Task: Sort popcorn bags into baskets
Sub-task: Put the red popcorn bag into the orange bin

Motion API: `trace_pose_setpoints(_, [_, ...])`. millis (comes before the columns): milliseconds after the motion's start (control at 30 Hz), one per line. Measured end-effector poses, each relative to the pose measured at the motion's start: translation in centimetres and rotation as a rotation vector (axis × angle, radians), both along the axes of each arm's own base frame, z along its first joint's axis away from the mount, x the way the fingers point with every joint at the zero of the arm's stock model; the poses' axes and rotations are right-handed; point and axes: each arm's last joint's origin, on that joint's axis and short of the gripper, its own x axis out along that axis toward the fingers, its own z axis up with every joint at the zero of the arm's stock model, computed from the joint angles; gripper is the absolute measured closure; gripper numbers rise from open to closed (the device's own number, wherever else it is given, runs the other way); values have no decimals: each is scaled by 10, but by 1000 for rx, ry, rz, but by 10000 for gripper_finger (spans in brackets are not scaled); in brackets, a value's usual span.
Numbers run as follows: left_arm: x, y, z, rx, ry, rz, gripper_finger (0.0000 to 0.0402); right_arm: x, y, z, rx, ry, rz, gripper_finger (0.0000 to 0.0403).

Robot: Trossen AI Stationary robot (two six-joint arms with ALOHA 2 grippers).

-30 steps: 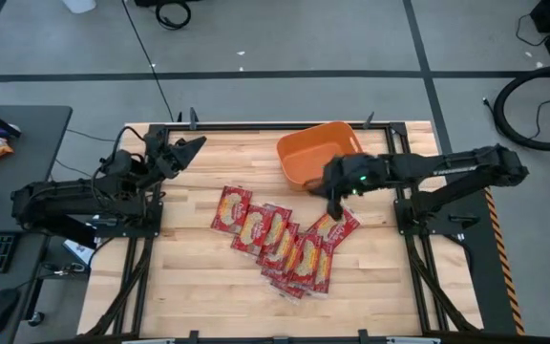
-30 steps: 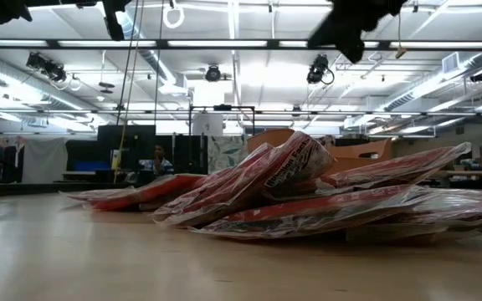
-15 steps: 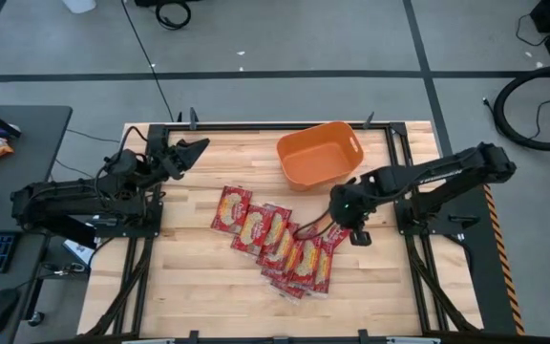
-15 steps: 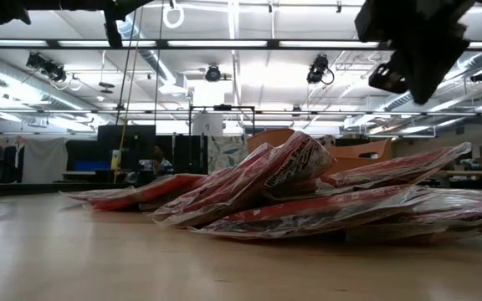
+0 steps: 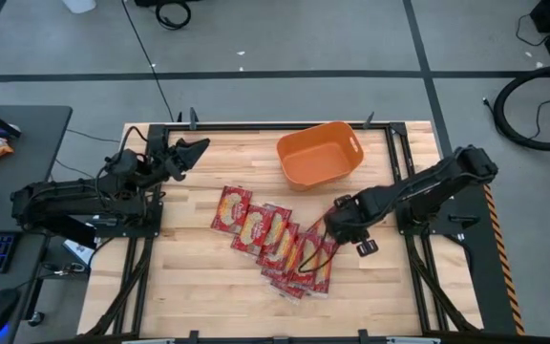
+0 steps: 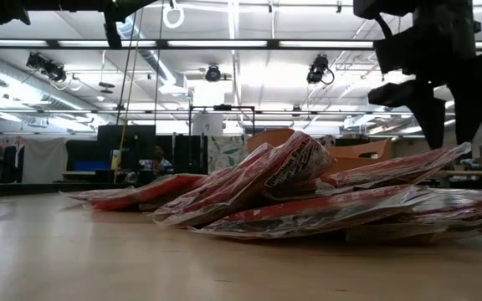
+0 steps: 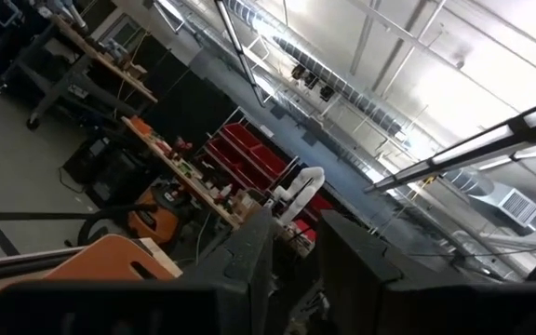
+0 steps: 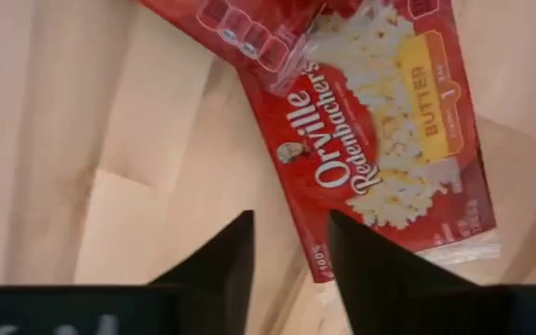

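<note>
The popcorn bags (image 5: 277,241) are shiny red, each with a yellow-orange picture part. One bag (image 8: 380,140) has white letters, pale yellow popcorn and a yellow stripe. The basket (image 5: 320,155) is plain orange. The table (image 5: 199,277) is light brown wood with stripes. Both arms are black. The floor (image 5: 285,38) is grey with dark lines.

Red foil popcorn bags (image 5: 275,239) lay overlapped mid-table, blocking the centre. Orange plastic tub (image 5: 320,155) sat at the far edge, interior open from above. Right gripper (image 5: 337,229) hung over the pile's right end, fingers parted. Bare wooden tabletop (image 5: 199,291) was clear nearer the front.
</note>
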Motion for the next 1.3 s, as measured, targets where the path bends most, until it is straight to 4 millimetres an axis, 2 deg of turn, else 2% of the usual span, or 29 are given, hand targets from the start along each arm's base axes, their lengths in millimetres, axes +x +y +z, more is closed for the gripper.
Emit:
trace_pose_setpoints(133, [0,0,0,10,4,4,308,-1,11,-9,-125,-41,-2,224])
trace_pose_setpoints(400, [0,0,0,10,4,4,308,-21,27,-38,-201,-96,-73,235])
trace_pose_setpoints(667, [0,0,0,10,3,4,308,-31,28,-57,-235,-125,-57,235])
trace_pose_setpoints(900, [0,0,0,-2,-3,-1,308,-32,24,-66,-309,-206,-57,239])
trace_pose_setpoints(1033, [0,0,0,-12,-9,-5,308,-34,24,-74,-276,-235,-33,273])
trace_pose_setpoints(1233, [0,0,0,-13,-9,-5,308,-35,23,-77,-254,-246,-33,381])
trace_pose_setpoints(1300, [0,0,0,-12,-9,-5,308,-33,24,-74,-247,-228,-32,388])
